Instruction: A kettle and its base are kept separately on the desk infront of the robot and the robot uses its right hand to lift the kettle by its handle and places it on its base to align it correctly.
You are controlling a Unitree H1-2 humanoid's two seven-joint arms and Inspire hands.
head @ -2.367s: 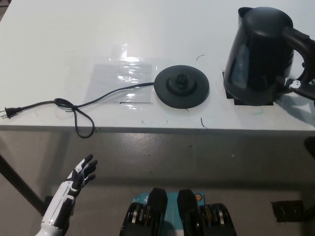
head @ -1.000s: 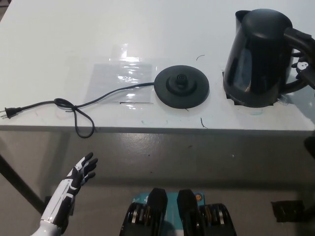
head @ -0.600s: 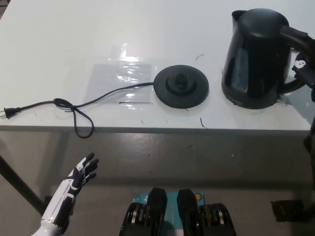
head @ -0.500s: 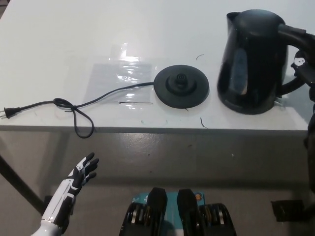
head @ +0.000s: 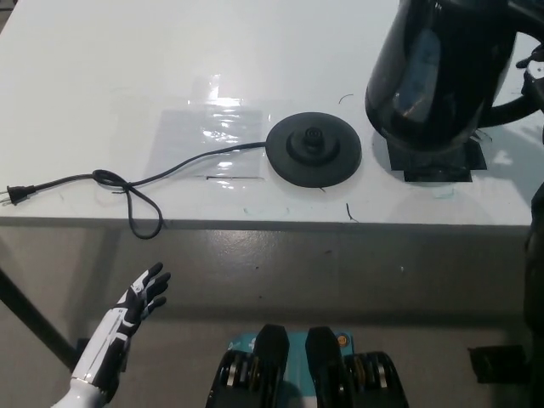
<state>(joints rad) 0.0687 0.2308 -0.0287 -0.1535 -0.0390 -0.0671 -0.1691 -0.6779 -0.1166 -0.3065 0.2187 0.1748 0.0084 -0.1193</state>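
Note:
The black kettle (head: 438, 72) hangs above the desk at the upper right, lifted clear of a black tape square (head: 435, 160) that marks where it stood. My black right hand (head: 532, 81) is at the right edge, shut on the kettle's handle. The round black base (head: 314, 150) lies flat on the white desk (head: 127, 68), just left of the kettle and below it. Its cord (head: 127, 183) runs left to a plug near the desk's front edge. My white left hand (head: 140, 297) rests open at the lower left, below the desk.
A clear taped plastic sheet (head: 208, 136) lies on the desk left of the base. The cord loops near the front edge (head: 255, 223) of the desk. Grey floor shows below the desk.
The kettle has risen off the desk and shifted left toward the base, uncovering the black tape square. My right hand rose with it. The left hand has stayed in place.

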